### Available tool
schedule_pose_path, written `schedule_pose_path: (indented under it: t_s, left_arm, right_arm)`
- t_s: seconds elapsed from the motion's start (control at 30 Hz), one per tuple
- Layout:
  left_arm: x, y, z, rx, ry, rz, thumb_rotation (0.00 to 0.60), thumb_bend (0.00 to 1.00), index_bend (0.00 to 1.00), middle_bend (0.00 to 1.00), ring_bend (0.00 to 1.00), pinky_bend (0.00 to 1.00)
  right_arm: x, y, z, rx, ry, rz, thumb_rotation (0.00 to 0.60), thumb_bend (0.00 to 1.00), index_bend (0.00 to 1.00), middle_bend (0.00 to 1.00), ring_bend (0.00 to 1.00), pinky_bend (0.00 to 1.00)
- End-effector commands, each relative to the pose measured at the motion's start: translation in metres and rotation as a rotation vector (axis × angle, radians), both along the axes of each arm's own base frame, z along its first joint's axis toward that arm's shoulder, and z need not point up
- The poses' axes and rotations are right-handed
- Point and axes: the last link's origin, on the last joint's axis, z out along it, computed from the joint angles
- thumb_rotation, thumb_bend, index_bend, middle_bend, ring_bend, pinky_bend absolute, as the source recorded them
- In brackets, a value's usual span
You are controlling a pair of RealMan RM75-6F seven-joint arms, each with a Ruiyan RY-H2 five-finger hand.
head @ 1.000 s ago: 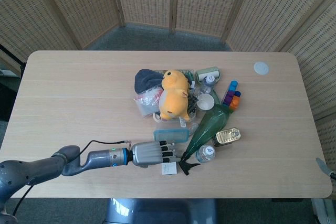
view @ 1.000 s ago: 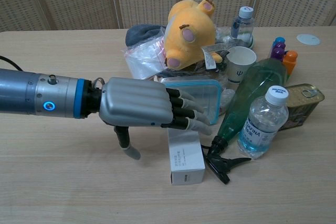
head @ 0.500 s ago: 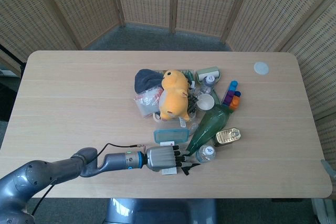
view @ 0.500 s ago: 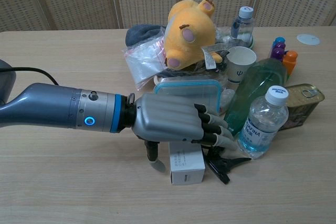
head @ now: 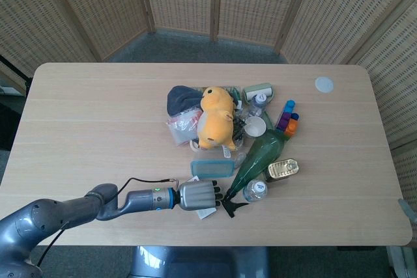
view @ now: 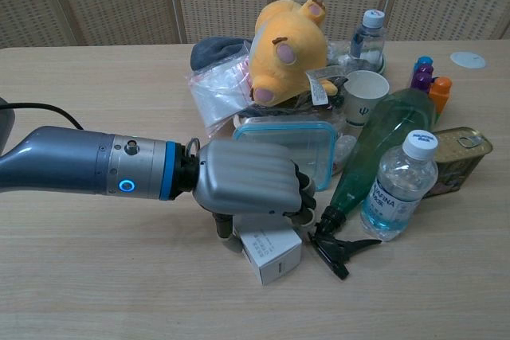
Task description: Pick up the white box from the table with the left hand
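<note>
The white box (view: pixel 272 250) lies on the table at the front of the pile, turned askew, with only its front end showing under my left hand (view: pixel 247 189). That hand has its fingers curled down over the box's top and its thumb against the box's left side, gripping it. From the head view, the left hand (head: pixel 197 195) covers most of the white box (head: pixel 207 213), which still touches the table. My right hand is partly seen at the right edge of the head view.
Right beside the hand lie a green spray bottle (view: pixel 374 145) with its black trigger (view: pixel 335 246) and a small water bottle (view: pixel 401 185). A blue-lidded container (view: pixel 299 141), yellow plush (view: pixel 287 49), paper cup (view: pixel 366 95) and tin can (view: pixel 460 155) crowd behind.
The left hand moved right over the box, then curled its fingers closed around it. The box has turned from straight to askew under the hand.
</note>
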Motion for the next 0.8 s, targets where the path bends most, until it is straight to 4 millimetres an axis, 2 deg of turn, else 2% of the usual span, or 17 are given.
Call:
schedule_pose_path:
  t_s: [0.03, 0.2, 0.33, 0.53, 0.8]
  left_arm:
    - [0.001, 0.000, 0.001, 0.012, -0.016, -0.002, 0.600, 0.00, 0.65, 0.47, 0.34, 0.47]
    - [0.005, -0.002, 0.011, 0.018, -0.053, -0.005, 0.600, 0.00, 0.66, 0.48, 0.36, 0.47]
    - [0.013, 0.000, 0.028, 0.024, -0.110, 0.018, 0.600, 0.00, 0.65, 0.47, 0.36, 0.47]
    - [0.028, 0.008, 0.077, 0.077, -0.173, -0.002, 0.600, 0.00, 0.64, 0.46, 0.35, 0.46]
    - [0.038, 0.016, 0.163, 0.213, -0.204, -0.038, 0.600, 0.00, 0.63, 0.45, 0.35, 0.46]
  right_arm:
    - [0.000, 0.000, 0.000, 0.001, -0.001, -0.002, 0.507, 0.00, 0.00, 0.00, 0.00, 0.00]
    - [0.000, 0.000, 0.000, 0.004, -0.001, 0.001, 0.508, 0.00, 0.00, 0.00, 0.00, 0.00]
    - [0.001, 0.001, -0.001, 0.006, 0.001, 0.006, 0.508, 0.00, 0.00, 0.00, 0.00, 0.00]
    - [0.003, 0.001, -0.002, 0.010, 0.003, 0.009, 0.506, 0.00, 0.00, 0.00, 0.00, 0.00]
    - [0.005, 0.002, -0.004, 0.018, 0.011, 0.011, 0.508, 0.00, 0.00, 0.00, 0.00, 0.00]
